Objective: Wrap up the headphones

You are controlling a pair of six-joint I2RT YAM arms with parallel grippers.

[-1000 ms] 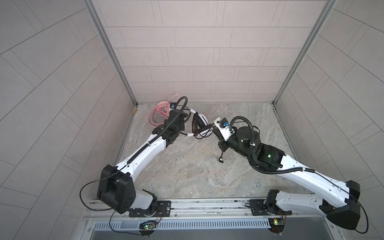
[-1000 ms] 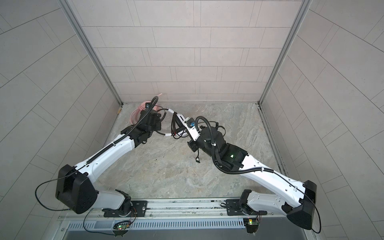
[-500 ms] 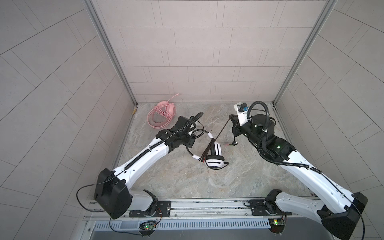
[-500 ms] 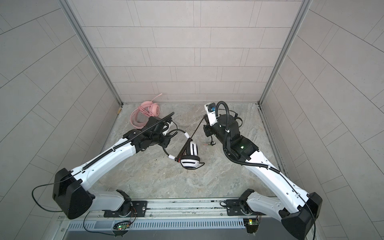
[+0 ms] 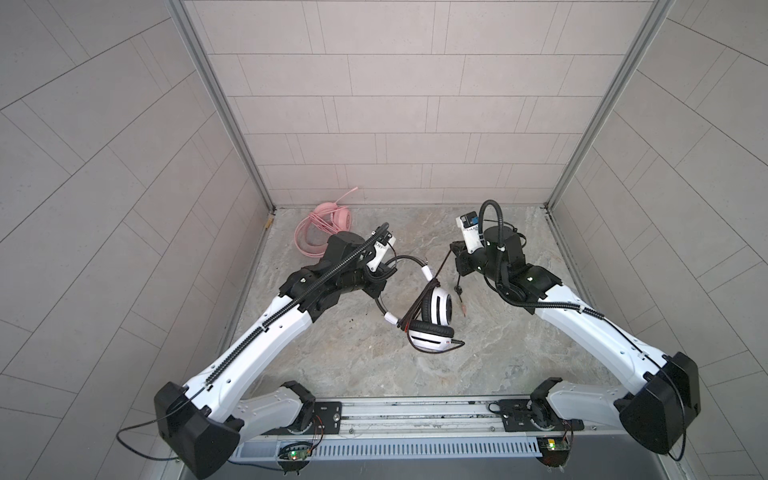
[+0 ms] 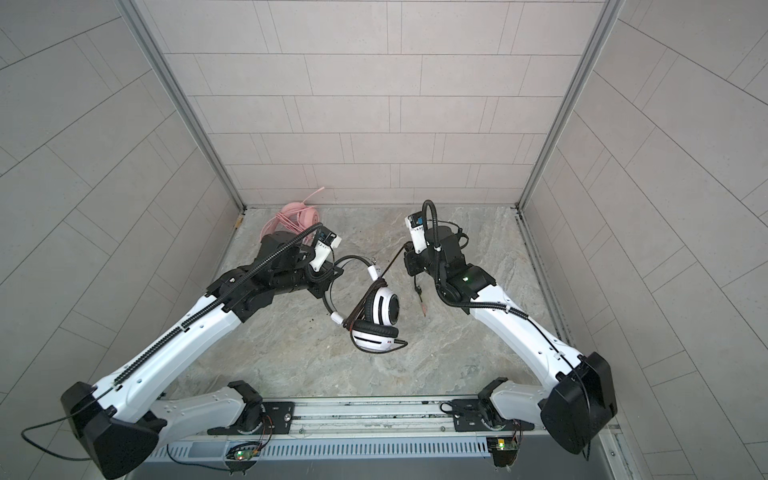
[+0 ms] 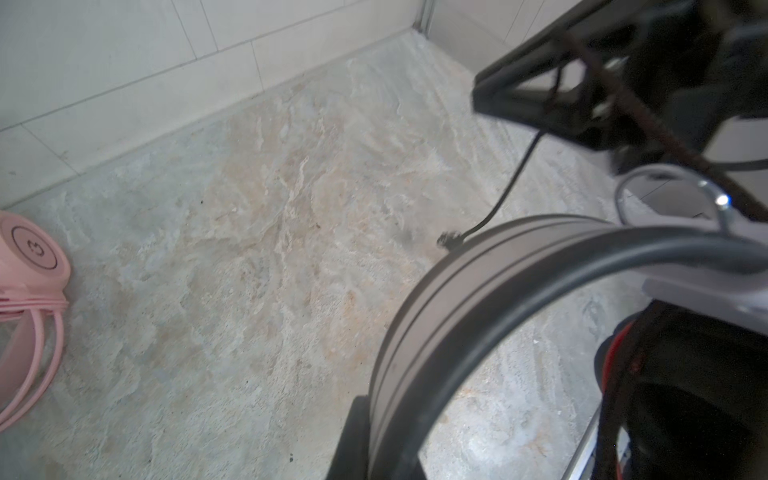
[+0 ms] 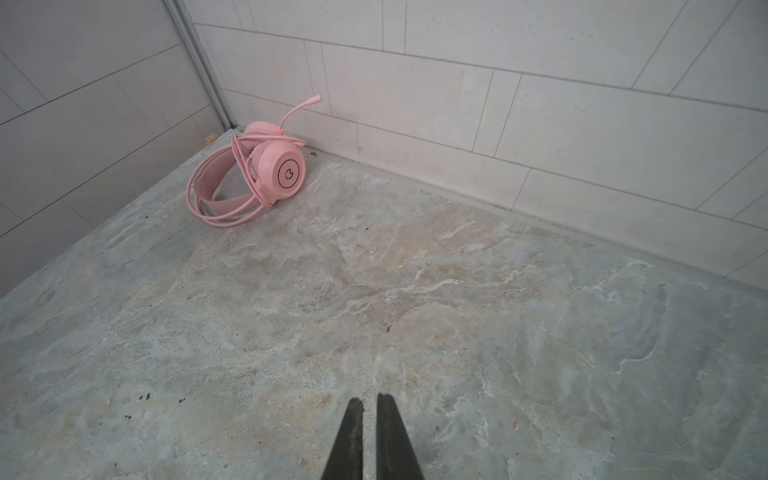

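Pink headphones [image 8: 278, 172] — smooth matt plastic; white-and-black headphones [image 5: 436, 309] — glossy plastic shells; tabletop [image 8: 415, 291] rough, stone-like.

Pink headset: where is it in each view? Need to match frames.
Top view: pink headset, back-left corner.
Top view: pink headset, same corner.
Left wrist: pink headset, cut off at frame edge.
Right wrist: pink headset, whole, by that corner.
Shared landmark: back wall's base beside it.
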